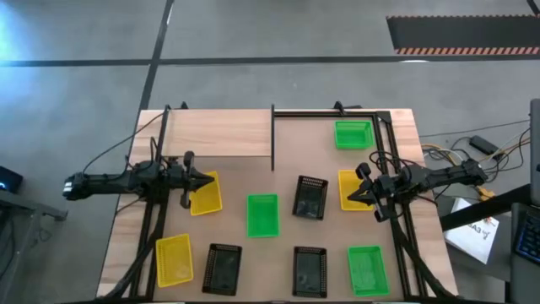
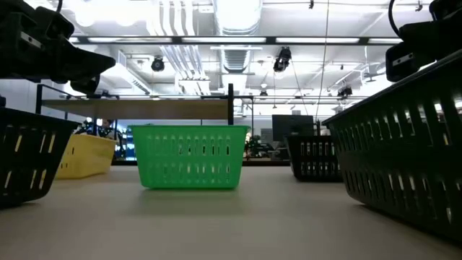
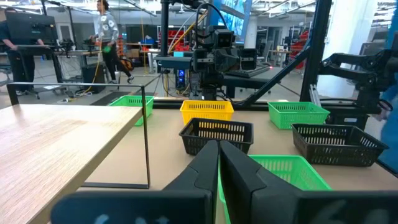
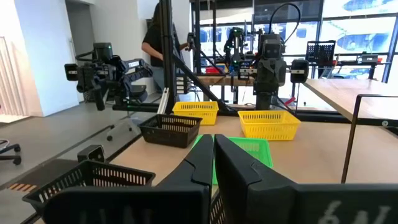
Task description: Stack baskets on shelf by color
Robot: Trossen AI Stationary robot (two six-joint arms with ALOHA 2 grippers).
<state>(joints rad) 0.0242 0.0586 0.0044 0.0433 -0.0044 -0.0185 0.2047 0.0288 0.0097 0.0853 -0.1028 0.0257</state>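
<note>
Nine mesh baskets stand on their bases. In the high view a yellow basket (image 1: 205, 196) lies under my left gripper (image 1: 209, 180), and another yellow basket (image 1: 349, 184) under my right gripper (image 1: 353, 197). Both grippers are shut and hover above the table, touching nothing. A green basket (image 1: 262, 214) and a black basket (image 1: 310, 197) stand between them. Along the near edge are a yellow (image 1: 174, 257), two black (image 1: 224, 268) (image 1: 310, 271) and a green basket (image 1: 366, 269). A third green basket (image 1: 353, 133) stands inside the black frame at the far right. The pale shelf panel (image 1: 218, 133) is bare.
A thin black upright post (image 1: 272, 135) stands at the shelf panel's right end, and black frame bars (image 1: 384, 127) run along the far right. Cables and a paper (image 1: 477, 228) lie off the table's right side. People walk in the room behind (image 3: 106, 28).
</note>
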